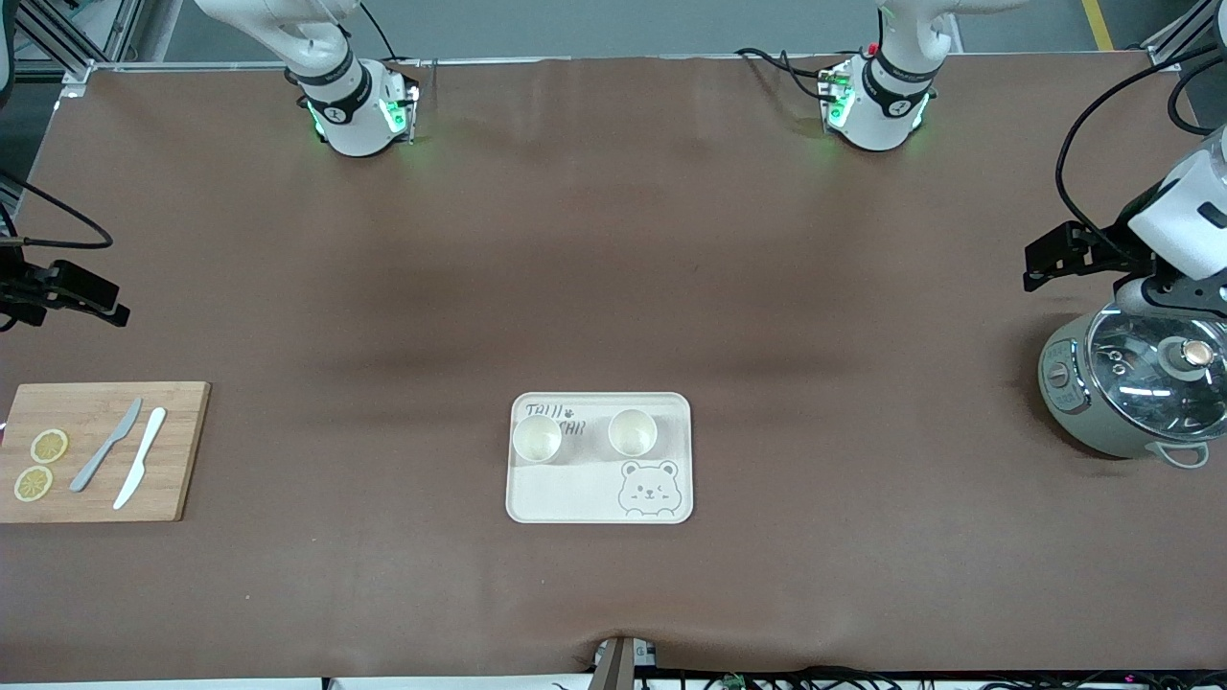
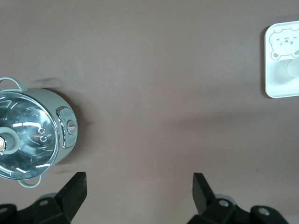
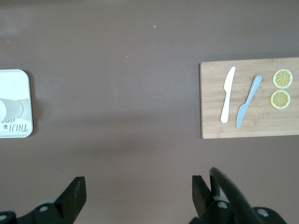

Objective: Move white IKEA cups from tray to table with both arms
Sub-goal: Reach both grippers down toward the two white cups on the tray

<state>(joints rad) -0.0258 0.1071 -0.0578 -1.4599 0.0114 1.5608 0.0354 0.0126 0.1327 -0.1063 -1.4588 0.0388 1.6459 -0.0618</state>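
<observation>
Two white IKEA cups stand upright side by side on the cream bear tray [image 1: 599, 503] in the middle of the table: one [image 1: 537, 439] toward the right arm's end, the other [image 1: 633, 432] toward the left arm's end. My left gripper [image 2: 139, 179] is open and empty, high over bare table beside the pot; it shows in the front view [image 1: 1174, 286]. My right gripper [image 3: 138, 183] is open and empty, high over bare table near the cutting board. Both are well away from the cups. The tray's edge shows in both wrist views [image 2: 280, 91] [image 3: 18, 130].
A pale green pot [image 1: 1131, 388] with a glass lid stands at the left arm's end. A wooden cutting board [image 1: 101, 450] with two knives and two lemon slices lies at the right arm's end. Brown cloth covers the table.
</observation>
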